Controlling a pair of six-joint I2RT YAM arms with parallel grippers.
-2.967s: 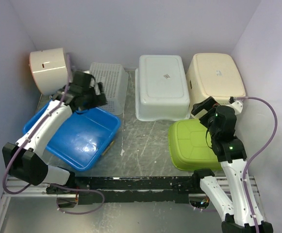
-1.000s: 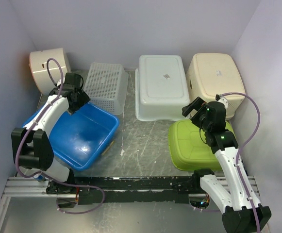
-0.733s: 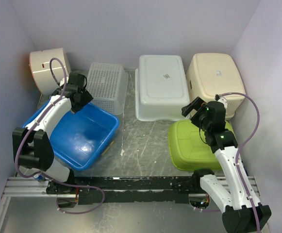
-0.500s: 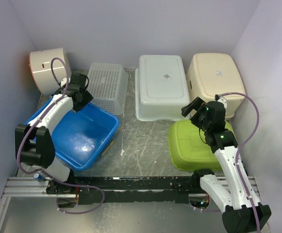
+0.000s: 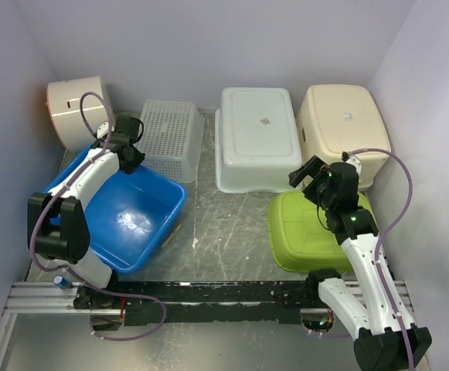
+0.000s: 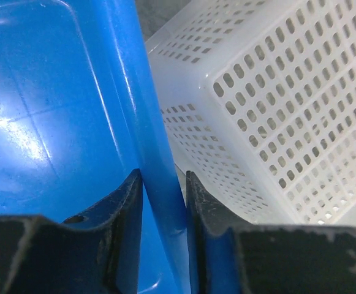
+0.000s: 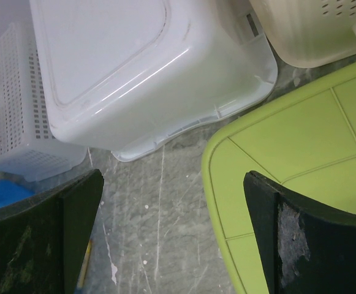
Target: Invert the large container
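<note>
The big blue tub sits on the left side of the gray table, with its open side up. The left gripper is at the far edge of the tub, next to the white basket with holes. In the left wrist view its two black fingers are pinched onto the blue rim, one inside the tub and one outside. The basket is just beside the tub on the outer side. The right gripper hangs above the far left corner of the green tub. Its fingers are spread very wide and it holds nothing. The green tub is upside down on the right side of the table. Behind it are a white tub and a cream tub, side by side, both with their bottoms up. A round cream bin lies on its side in the far left corner, near the left arm.
</note>
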